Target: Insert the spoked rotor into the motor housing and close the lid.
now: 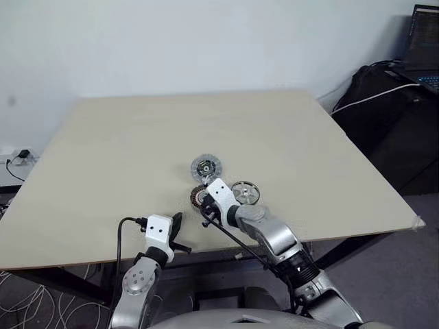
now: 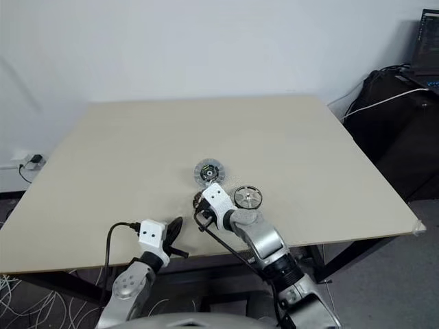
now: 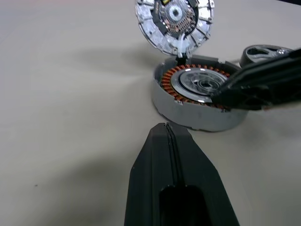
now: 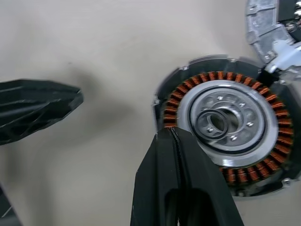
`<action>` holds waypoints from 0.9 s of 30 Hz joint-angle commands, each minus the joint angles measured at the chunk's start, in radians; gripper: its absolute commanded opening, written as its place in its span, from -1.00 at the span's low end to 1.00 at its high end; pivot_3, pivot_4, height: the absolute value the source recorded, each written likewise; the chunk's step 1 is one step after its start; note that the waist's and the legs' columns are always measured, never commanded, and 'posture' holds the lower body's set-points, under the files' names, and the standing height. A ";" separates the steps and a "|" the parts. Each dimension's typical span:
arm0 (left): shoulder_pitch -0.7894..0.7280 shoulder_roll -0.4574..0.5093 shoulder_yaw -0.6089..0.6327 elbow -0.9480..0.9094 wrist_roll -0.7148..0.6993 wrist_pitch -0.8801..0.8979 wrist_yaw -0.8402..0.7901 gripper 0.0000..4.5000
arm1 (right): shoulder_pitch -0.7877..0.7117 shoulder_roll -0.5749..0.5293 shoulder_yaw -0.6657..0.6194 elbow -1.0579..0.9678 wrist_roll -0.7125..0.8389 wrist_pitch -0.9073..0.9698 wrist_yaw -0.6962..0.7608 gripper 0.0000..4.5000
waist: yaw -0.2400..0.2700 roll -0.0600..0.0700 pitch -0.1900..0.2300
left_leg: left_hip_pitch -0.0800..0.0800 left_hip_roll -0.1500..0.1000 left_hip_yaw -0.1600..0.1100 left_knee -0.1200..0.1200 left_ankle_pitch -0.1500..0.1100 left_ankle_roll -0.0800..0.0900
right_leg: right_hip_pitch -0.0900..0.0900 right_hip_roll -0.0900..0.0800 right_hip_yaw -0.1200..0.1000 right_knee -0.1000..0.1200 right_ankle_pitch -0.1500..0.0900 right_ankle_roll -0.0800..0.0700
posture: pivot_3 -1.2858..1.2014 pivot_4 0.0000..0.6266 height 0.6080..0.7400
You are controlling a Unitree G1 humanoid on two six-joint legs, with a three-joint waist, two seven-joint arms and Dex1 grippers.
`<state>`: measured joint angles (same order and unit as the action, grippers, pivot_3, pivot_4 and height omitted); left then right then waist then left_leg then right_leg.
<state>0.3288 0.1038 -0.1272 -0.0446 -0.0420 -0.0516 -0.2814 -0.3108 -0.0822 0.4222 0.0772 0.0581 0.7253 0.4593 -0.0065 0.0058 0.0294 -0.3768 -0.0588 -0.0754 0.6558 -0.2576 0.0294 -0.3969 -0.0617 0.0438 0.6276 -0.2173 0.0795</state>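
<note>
The motor housing [image 4: 221, 136], a round dark part with copper-brown windings around a pale centre, lies near the table's front middle. Just behind it lies the lid [image 3: 174, 21], a silver-grey disc with a dark centre, joined to the housing by short white wires. The spoked rotor [image 1: 245, 192] rests flat on the table to the housing's right. My right gripper [image 4: 170, 134] is shut and empty, its tip over the housing's near rim. My left gripper [image 3: 168, 129] is shut and empty too, low over the table a little short of the housing.
A small dark ring [image 4: 212, 125] sits on the housing's pale centre. The pale table [image 1: 137, 151] spreads wide behind and to both sides. A black bag with a white cable [image 1: 384, 96] and a laptop [image 1: 422, 48] stand off the table at the far right.
</note>
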 commanded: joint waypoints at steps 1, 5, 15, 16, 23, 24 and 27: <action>-0.014 0.009 0.002 -0.004 -0.012 0.001 -0.013 -1.00 | -0.031 0.012 -0.019 0.008 -0.001 -0.036 -0.003 -0.99 | -0.005 0.001 0.000 | 0.000 0.000 0.000 0.000 0.000 0.000 | 0.000 0.000 0.000 0.000 0.000 0.000 | 0.03 -1.00 1.00; -0.017 0.009 -0.004 -0.005 -0.018 0.010 -0.018 -1.00 | -0.040 0.013 -0.025 0.031 -0.004 -0.049 -0.008 -0.99 | -0.007 0.001 0.000 | 0.000 0.000 0.000 0.000 0.000 0.000 | 0.000 0.000 0.000 0.000 0.000 0.000 | 0.03 -1.00 1.00; -0.009 -0.001 -0.014 -0.049 -0.022 0.047 -0.016 -1.00 | -0.056 0.015 -0.032 0.061 -0.013 -0.067 -0.008 -0.99 | -0.007 0.001 0.000 | 0.000 0.000 0.000 0.000 0.000 0.000 | 0.000 0.000 0.000 0.000 0.000 0.000 | 0.03 -1.00 1.00; -0.008 -0.001 -0.014 -0.052 -0.023 0.050 -0.016 -1.00 | -0.056 0.016 -0.033 0.062 -0.014 -0.068 -0.009 -0.99 | -0.007 0.001 0.000 | 0.000 0.000 0.000 0.000 0.000 0.000 | 0.000 0.000 0.000 0.000 0.000 0.000 | 0.03 -1.00 1.00; -0.013 -0.002 -0.017 -0.085 -0.028 0.086 -0.015 -1.00 | -0.074 0.031 -0.048 0.091 -0.018 -0.084 -0.028 -0.99 | -0.008 0.002 0.001 | 0.000 0.000 0.000 0.000 0.000 0.000 | 0.000 0.000 0.000 0.000 0.000 0.000 | 0.03 -1.00 1.00; -0.014 -0.002 -0.018 -0.089 -0.028 0.091 -0.015 -1.00 | -0.076 0.033 -0.049 0.094 -0.018 -0.087 -0.032 -0.99 | -0.008 0.002 0.001 | 0.000 0.000 0.000 0.000 0.000 0.000 | 0.000 0.000 0.000 0.000 0.000 0.000 | 0.03 -1.00 1.00; -0.014 -0.002 -0.021 -0.098 -0.028 0.098 -0.014 -1.00 | -0.077 0.035 -0.053 0.097 -0.020 -0.091 -0.037 -0.99 | -0.008 0.002 0.001 | 0.000 0.000 0.000 -0.001 0.000 0.000 | 0.000 0.000 0.000 0.000 0.000 0.000 | 0.03 -1.00 1.00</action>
<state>0.3277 0.1032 -0.1406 -0.0857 -0.0599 0.0454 -0.2934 -0.3639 -0.0576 0.3847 0.1872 0.0411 0.6564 0.4304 -0.0145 0.0074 0.0302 -0.3767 -0.0588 -0.0755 0.6551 -0.2576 0.0295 -0.3974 -0.0615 0.0442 0.6278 -0.2173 0.0794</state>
